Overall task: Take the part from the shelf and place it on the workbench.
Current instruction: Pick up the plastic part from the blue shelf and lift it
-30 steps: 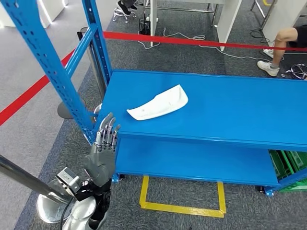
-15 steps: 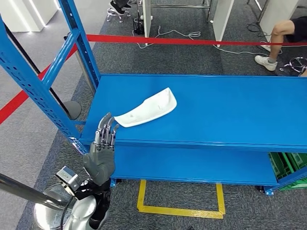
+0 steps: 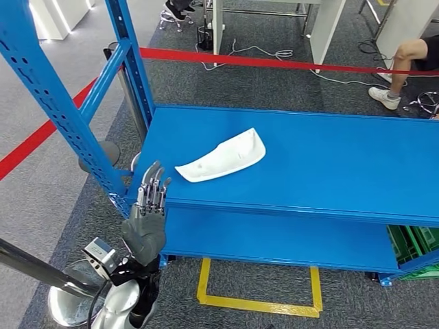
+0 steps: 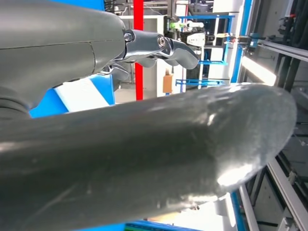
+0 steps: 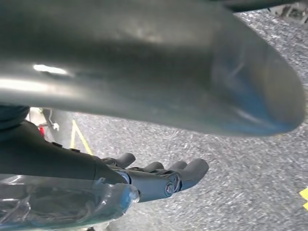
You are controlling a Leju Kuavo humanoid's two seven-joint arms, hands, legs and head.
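While left hand (image 3: 147, 212) hovers empty — part (image 3: 221, 157) lies on shelf (image 3: 331, 157)

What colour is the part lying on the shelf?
White; the part shows best in the head view, against the blue shelf.

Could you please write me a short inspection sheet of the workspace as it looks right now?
Surface: blue metal shelf deck, mostly bare.
Job's things: long curved white plastic part lying flat on the deck near its front left corner, untouched.
Clutter: nothing seen on the deck; green crate beneath, far right.
Robot hands: left robot hand raised before the deck's front edge, fingers apart, empty; right robot hand over the carpet, empty.
Cables: white cable on the carpet behind the shelf.
Surroundings: red barrier tape, yellow floor marking, a seated person's leg.
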